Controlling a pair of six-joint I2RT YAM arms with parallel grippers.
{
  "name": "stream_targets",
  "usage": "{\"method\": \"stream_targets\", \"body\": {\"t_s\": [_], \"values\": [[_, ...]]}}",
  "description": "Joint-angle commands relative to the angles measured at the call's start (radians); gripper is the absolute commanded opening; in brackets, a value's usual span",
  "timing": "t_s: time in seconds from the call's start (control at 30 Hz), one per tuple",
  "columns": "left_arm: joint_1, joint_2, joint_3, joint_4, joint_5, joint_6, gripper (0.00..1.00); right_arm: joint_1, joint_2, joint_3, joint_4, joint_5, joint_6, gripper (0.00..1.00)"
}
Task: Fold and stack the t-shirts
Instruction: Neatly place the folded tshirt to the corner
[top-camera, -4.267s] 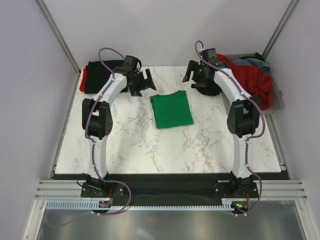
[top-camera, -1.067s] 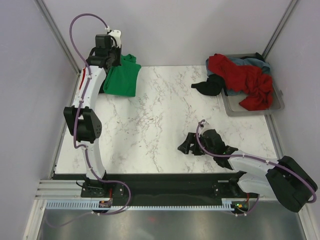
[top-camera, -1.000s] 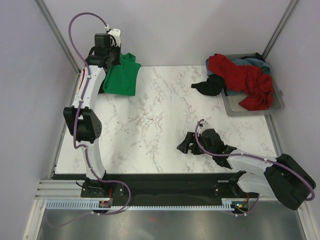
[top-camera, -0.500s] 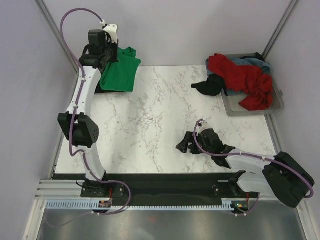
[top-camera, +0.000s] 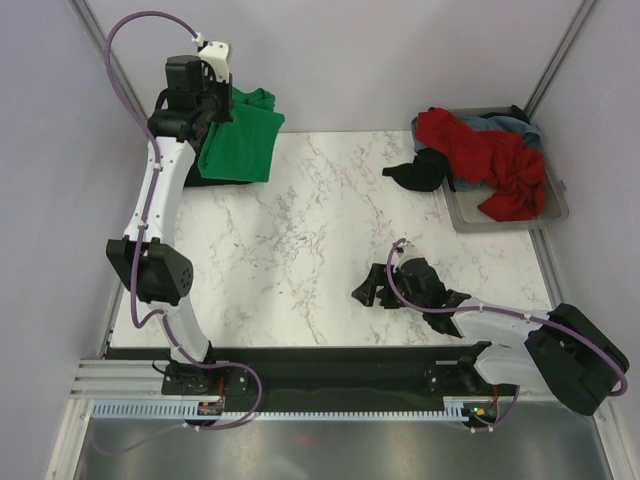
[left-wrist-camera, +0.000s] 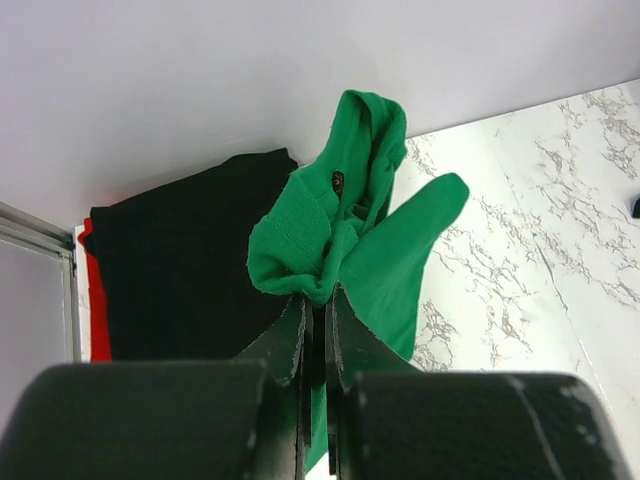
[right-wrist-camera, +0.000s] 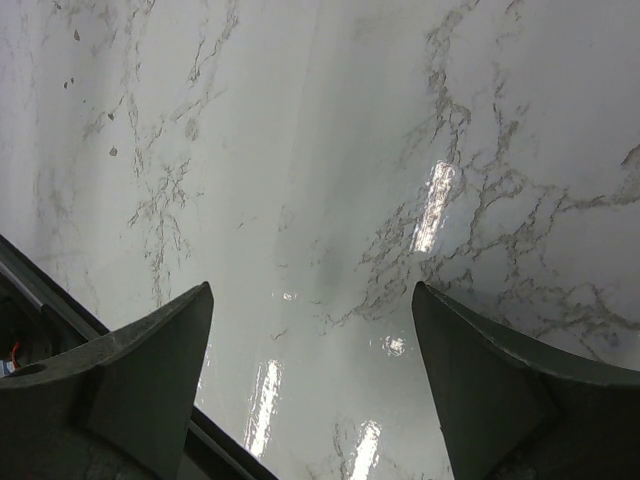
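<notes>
My left gripper (top-camera: 207, 103) is at the far left corner, shut on a bunched edge of the bright green t-shirt (top-camera: 240, 145). The shirt hangs from it, folded. In the left wrist view the green t-shirt (left-wrist-camera: 345, 225) rises from the tips of the left gripper (left-wrist-camera: 318, 298), above a folded black t-shirt (left-wrist-camera: 190, 265) with a red t-shirt (left-wrist-camera: 96, 335) edge beneath. My right gripper (top-camera: 372, 290) hovers open low over the near table; in the right wrist view nothing lies between the jaws of the right gripper (right-wrist-camera: 312, 300). A crumpled red t-shirt (top-camera: 490, 152), a grey-blue one (top-camera: 508, 124) and a black one (top-camera: 415, 176) are heaped at the right.
The grey tray (top-camera: 500, 222) at the back right holds the heap; the black shirt spills over its left rim onto the marble table (top-camera: 300, 240). Walls close in behind and on both sides. A metal rail (left-wrist-camera: 35, 232) runs past the stack.
The left arm has picked up the green t-shirt and carried it back and left over the stack. The right arm has moved nearer and lower.
</notes>
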Motion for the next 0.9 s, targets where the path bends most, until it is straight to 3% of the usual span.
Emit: {"method": "stream_targets", "body": {"t_s": [0.0,0.5,0.87], "values": [[0.007,-0.018,0.023,0.053,-0.010,0.054,0.02,0.006,0.044,-0.035,-0.162,0.031,-0.007,0.90],[0.075,0.146,0.121,0.052,0.073,0.111,0.02,0.012,0.112,-0.010,-0.157,0.017,-0.017,0.90],[0.147,0.337,0.311,0.062,0.116,0.094,0.02,0.017,0.150,0.001,-0.146,0.014,-0.017,0.91]]}}
